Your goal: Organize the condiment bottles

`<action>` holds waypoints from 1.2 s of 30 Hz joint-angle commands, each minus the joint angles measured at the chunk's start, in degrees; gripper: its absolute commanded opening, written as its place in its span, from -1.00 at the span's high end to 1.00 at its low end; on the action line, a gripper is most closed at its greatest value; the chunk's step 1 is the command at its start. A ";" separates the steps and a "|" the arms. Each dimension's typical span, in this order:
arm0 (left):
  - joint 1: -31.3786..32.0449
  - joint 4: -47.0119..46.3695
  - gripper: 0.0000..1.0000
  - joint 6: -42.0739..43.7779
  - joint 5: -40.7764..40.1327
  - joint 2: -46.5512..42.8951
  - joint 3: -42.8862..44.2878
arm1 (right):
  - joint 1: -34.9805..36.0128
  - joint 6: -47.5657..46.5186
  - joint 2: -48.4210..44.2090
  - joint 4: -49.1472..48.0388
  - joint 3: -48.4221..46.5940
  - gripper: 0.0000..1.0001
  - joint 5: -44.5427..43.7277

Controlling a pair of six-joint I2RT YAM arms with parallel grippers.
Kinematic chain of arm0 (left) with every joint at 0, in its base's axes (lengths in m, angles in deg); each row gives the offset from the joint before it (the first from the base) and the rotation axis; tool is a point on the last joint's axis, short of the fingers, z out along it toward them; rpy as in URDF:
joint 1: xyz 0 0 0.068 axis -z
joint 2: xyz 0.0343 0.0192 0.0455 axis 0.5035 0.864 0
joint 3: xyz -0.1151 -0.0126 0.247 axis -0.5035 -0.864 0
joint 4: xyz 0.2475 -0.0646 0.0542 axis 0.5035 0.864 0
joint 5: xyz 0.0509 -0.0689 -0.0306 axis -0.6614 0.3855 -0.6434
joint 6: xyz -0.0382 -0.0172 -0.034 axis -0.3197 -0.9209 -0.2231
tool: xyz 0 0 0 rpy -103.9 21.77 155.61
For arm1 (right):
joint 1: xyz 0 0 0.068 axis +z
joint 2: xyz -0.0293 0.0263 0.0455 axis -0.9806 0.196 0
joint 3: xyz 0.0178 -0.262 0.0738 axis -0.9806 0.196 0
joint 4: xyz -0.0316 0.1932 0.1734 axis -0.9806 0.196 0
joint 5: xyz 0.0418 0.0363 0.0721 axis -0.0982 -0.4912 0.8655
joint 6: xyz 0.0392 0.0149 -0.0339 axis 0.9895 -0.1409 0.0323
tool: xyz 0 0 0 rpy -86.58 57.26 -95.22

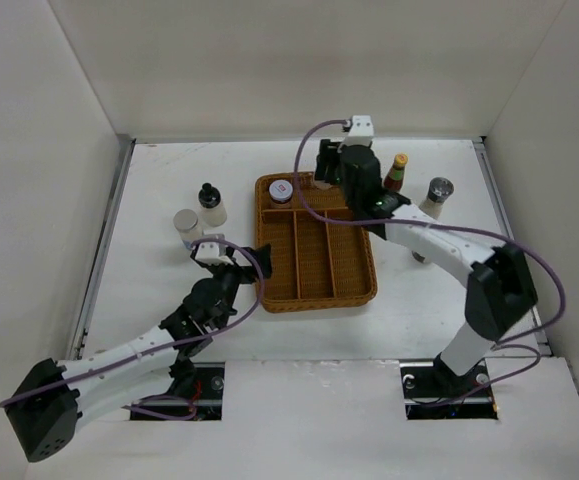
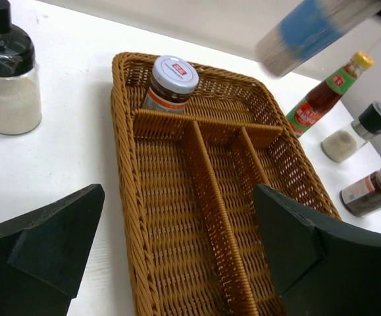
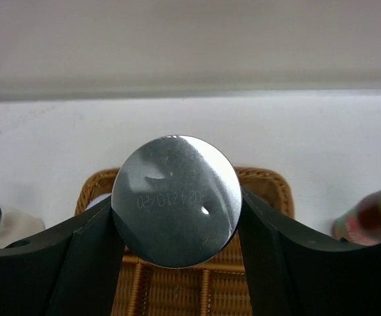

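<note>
While the right gripper (image 3: 177, 212) is pinching the silver-ended bottle (image 3: 176, 199) between both fingers, it's hovering over the far end of the wicker tray (image 1: 269, 262), which is sitting mid-tabletop (image 1: 169, 330). The bottle's round shiny face is pointing straight at the right wrist cam. In the left wrist view its body is showing a blue band, blurred.

The left gripper (image 2: 177, 220) is hanging just off the tray's left edge, jaws spread wide, gripping nothing.

The white-lidded brown jar (image 1: 281, 190) is standing upright in the tray's far-left compartment.

Toward the tabletop's far-right corner, the red sauce bottle (image 1: 397, 172) with the yellow cap is standing just right of the tray. The grey-lidded shaker (image 1: 436, 194) is standing further right, apart from it. The second brown jar (image 2: 373, 191) is sitting nearer the right edge, mostly hiding behind the right arm in the top view.

Left of the tray, the black-capped bottle (image 1: 210, 205) and the pale-lidded jar (image 1: 186, 222) are standing close together.
</note>
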 commanded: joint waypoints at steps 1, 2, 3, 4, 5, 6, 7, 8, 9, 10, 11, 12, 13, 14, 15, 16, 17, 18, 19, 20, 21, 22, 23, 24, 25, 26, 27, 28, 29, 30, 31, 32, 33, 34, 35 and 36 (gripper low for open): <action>-1.46 -2.03 -1.00 -0.47 1.02 -2.36 -0.21 | 2.24 -0.82 4.92 -3.45 -6.06 -0.12 1.60; -1.81 -1.33 -1.00 -0.56 1.11 -2.54 -0.12 | 2.50 -0.82 6.77 -3.45 -6.94 -0.12 1.60; -2.16 -0.63 -1.00 -0.65 1.02 -2.63 -0.03 | 2.77 -0.82 8.61 -3.45 -7.74 -0.13 1.60; -2.60 0.16 -1.00 -0.73 0.94 -2.63 0.23 | 2.86 -0.82 10.46 -3.45 -8.35 -0.13 1.60; -3.04 1.04 -1.00 -0.91 0.85 -2.54 0.58 | 3.12 -0.82 12.13 -3.45 -8.88 -0.13 1.69; -3.39 2.01 -1.00 -1.08 0.85 -2.37 1.02 | 3.12 -0.48 13.71 -3.27 -9.32 -0.13 1.69; -3.66 2.97 -1.00 -1.35 0.76 -2.37 1.54 | 3.21 -0.12 15.12 -3.36 -9.59 -0.14 1.78; -3.83 4.03 -1.00 -1.70 0.67 -2.37 1.90 | 3.47 0.31 16.44 -3.36 -9.85 -0.14 1.95; -3.84 4.65 -1.00 -1.87 0.50 -2.45 2.08 | 3.65 0.49 17.58 -3.27 -10.03 -0.15 1.61; -3.92 5.44 -1.00 -2.14 0.06 -2.54 2.34 | 3.91 0.58 18.38 -3.27 -10.03 -0.16 1.34; -4.01 6.31 -1.00 -2.31 -0.55 -2.63 2.69 | 4.09 0.58 18.91 -3.62 -9.59 -0.20 1.17; -4.19 7.19 -1.00 -2.32 -1.34 -2.63 3.21 | 4.26 0.67 19.00 -3.88 -9.07 -0.25 0.90; -4.36 8.25 -1.00 -2.32 -2.22 -2.54 3.92 | 4.26 0.67 19.00 -4.06 -8.54 -0.31 0.47; -4.54 9.47 -1.00 -2.32 -2.84 -2.54 4.71 | 4.35 0.84 18.65 -4.32 -7.84 -0.38 -0.06; -4.54 10.53 -1.00 -2.32 -3.37 -2.54 5.50 | 4.35 1.11 17.95 -4.67 -7.05 -0.48 -0.41; -4.63 11.41 -1.00 -2.23 -3.81 -2.72 6.29 | 4.44 1.28 17.43 -5.11 -6.43 -0.57 -0.50; -4.71 12.12 -1.00 -1.88 -4.51 -2.72 7.08 | 4.44 1.46 16.55 -5.55 -5.56 -0.70 -0.51; -4.98 12.91 -1.00 -1.62 -5.56 -2.72 8.13 | 4.44 1.55 15.67 -5.90 -4.94 -0.81 -0.51; -5.50 14.05 -1.00 -1.35 -6.61 -2.46 9.36 | 4.44 1.55 14.53 -6.08 -4.41 -0.90 -0.51; -6.20 15.10 -1.00 -1.00 -7.41 -2.19 10.59 | 4.44 1.64 13.21 -6.08 -3.88 -0.97 -0.51; -7.17 16.24 -1.00 -0.82 -8.02 -1.93 11.82 | 4.53 1.72 11.72 -5.82 -3.36 -1.00 -0.51; -8.31 17.30 -1.00 -0.73 -8.38 -1.93 12.70 | 4.70 1.81 9.79 -5.73 -2.39 -1.00 -0.51; -9.36 18.44 -1.00 -0.73 -8.56 -1.93 13.67 | 4.70 1.81 7.60 -5.73 -1.34 -1.00 -0.42; -10.50 19.67 -0.98 -0.73 -8.56 -1.75 14.64 | 4.70 1.73 5.23 -5.82 -0.11 -1.00 -0.33; -11.65 21.07 -0.97 -0.65 -8.73 -1.40 15.60 | 4.62 1.81 2.94 -5.73 1.21 -1.00 -0.07; -13.22 22.65 -0.96 -0.73 -8.99 -0.88 16.66 | 4.53 1.90 0.39 -5.56 2.61 -1.00 0.11; -14.98 24.24 -0.96 -0.99 -8.74 -0.53 17.54 | 4.53 2.16 -2.07 -5.47 4.37 -1.00 0.37; -16.48 25.64 -0.96 -1.26 -8.56 -0.09 18.24 | 4.53 2.60 -4.53 -5.38 6.39 -1.00 0.72; -17.62 26.62 -0.96 -1.61 -8.99 0.61 18.68 | 4.53 3.21 -6.99 -5.64 8.67 -1.00 1.16; -18.51 26.80 -0.96 -1.87 -9.17 1.32 18.69 | 4.53 3.74 -8.93 -5.64 10.87 -1.00 1.51; -19.99 26.80 -0.96 -2.22 -9.17 2.54 18.78 | 4.61 4.27 -10.86 -5.82 13.06 -1.00 1.95; -21.75 27.24 -0.96 -2.40 -8.82 4.12 19.30 | 4.70 4.88 -12.53 -6.17 15.26 -1.00 2.13; -23.33 27.41 -0.96 -2.49 -8.47 5.88 19.74 | 4.70 5.50 -13.94 -6.78 17.37 -1.00 2.13; -24.91 27.42 -0.96 -2.49 -7.95 7.63 20.27 | 4.70 6.03 -15.26 -7.66 19.39 -1.00 2.31; -26.32 27.42 -0.96 -2.58 -6.99 9.30 20.79 | 4.79 6.29 -16.41 -8.71 21.41 -1.00 2.66; -27.29 27.42 -0.96 -2.75 -5.41 10.89 21.58 | 4.88 6.56 -17.38 -9.85 23.26 -1.00 3.01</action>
